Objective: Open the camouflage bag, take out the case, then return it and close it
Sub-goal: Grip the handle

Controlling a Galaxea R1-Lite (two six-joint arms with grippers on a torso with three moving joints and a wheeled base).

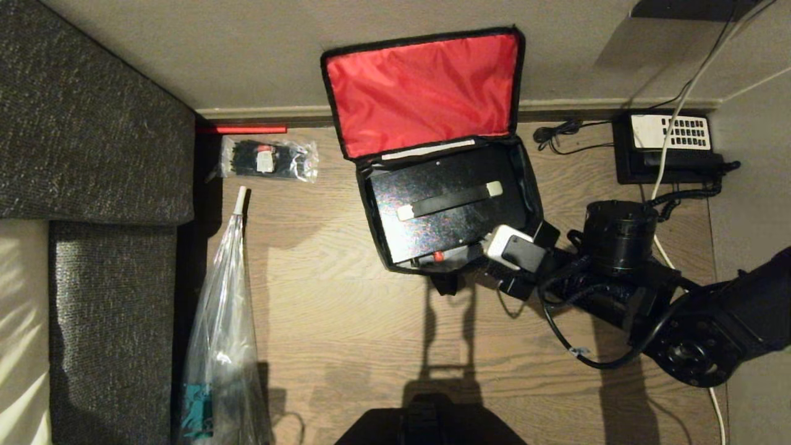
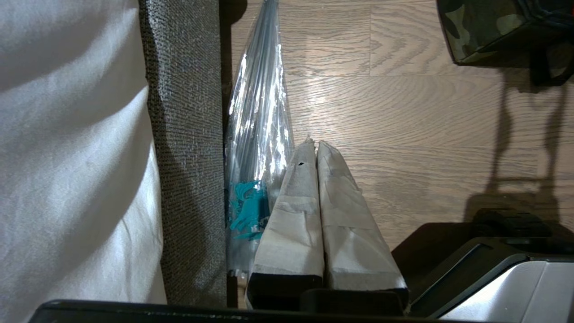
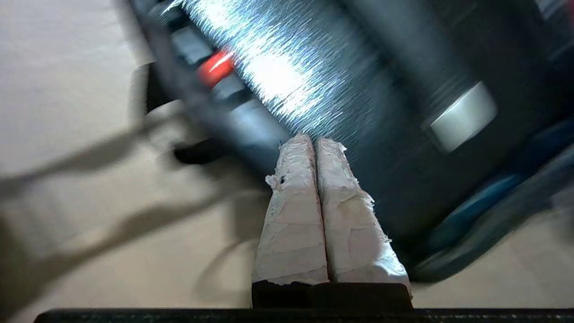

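Flooring of pale wood [image 1: 346, 334] carries everything, and the camouflage bag [image 1: 532, 185] serves as the landmark. It lies open against the far wall, its red-lined lid [image 1: 423, 89] thrown back and upright. The case [image 1: 432, 216] is still inside the bag, flat, its long axis running across the robot's front, with the strap handle [image 1: 450, 201] lying along that axis and a small red spot at its near edge.

The right arm reaches in from the bag's right, and the right gripper [image 1: 494, 244] sits at the bag's near right corner, over the case's near edge. Its taped fingers [image 3: 314, 197] are pressed together with nothing between them. So the case lies just ahead of and below that claw; the handle is further in, toward the lid (a judgement: lifting the case will need the fingers parted and lined up across the handle). The left gripper [image 2: 313, 197], likewise closed and empty, hangs well to the bag's left beside a clear plastic sleeve [image 2: 258, 134].

The right wrist view alone shows the fingertips close above the case's glittery face; the left wrist view alone shows the bag's camouflage outside.
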